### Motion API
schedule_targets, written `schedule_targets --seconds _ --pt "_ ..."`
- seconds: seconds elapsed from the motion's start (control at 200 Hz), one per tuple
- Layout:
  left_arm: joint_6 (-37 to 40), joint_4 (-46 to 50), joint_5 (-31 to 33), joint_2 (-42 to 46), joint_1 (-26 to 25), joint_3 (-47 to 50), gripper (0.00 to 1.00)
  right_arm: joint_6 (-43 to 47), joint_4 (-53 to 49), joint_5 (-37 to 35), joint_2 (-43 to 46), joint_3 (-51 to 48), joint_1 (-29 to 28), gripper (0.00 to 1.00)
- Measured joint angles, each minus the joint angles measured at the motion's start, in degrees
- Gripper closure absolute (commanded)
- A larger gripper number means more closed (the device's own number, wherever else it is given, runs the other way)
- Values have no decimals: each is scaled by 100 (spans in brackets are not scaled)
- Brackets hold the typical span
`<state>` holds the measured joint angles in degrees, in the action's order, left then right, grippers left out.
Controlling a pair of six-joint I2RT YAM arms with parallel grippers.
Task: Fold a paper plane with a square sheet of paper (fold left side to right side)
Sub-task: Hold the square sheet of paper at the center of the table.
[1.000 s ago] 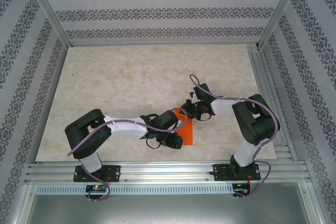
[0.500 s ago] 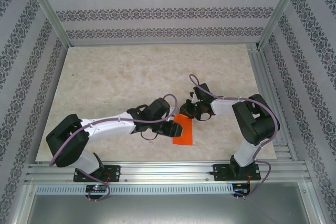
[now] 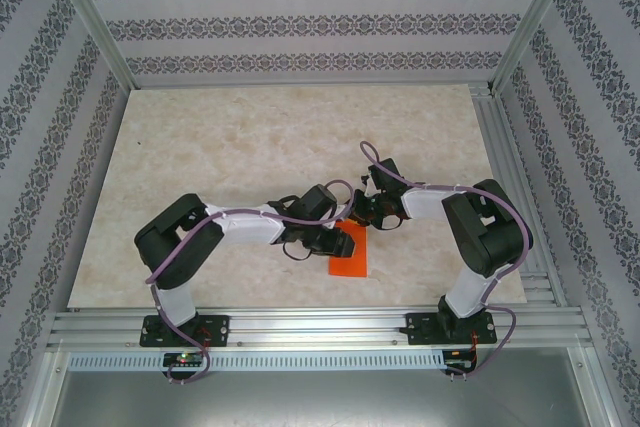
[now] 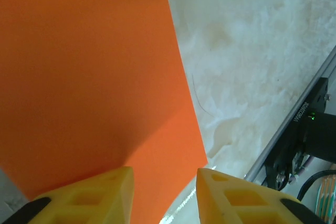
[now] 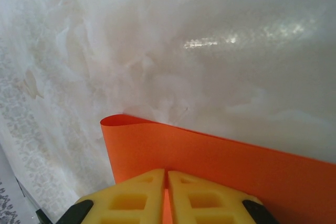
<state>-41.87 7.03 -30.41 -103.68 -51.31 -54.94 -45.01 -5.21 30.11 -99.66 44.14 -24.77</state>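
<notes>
Square orange paper sheet [image 3: 349, 263] is being pressed down by right gripper [image 5: 167, 182], left gripper [image 4: 164, 178] being held jaws-parted above it; fold-over step, creasing likely next.

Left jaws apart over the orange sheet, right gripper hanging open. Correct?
No: the right gripper is shut, resting on top of the orange sheet, per the right wrist view. The left gripper does have its jaws apart over the sheet.
</notes>
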Motion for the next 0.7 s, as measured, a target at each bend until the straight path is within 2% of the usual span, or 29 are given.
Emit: schedule_targets --seconds 0.2,0.44,0.535,0.699 --pt "0 -76 -17 -7 20 28 62 4 -4 -4 15 20 2 84" --pt "-24 -297 -20 -42 20 267 63 63 -498 -162 476 223 136 72" --pt "-50 -385 -42 -66 20 306 63 190 -844 -291 984 400 326 73" --pt "-72 -450 -44 -92 20 308 64 483 -1408 -474 1858 507 719 84"
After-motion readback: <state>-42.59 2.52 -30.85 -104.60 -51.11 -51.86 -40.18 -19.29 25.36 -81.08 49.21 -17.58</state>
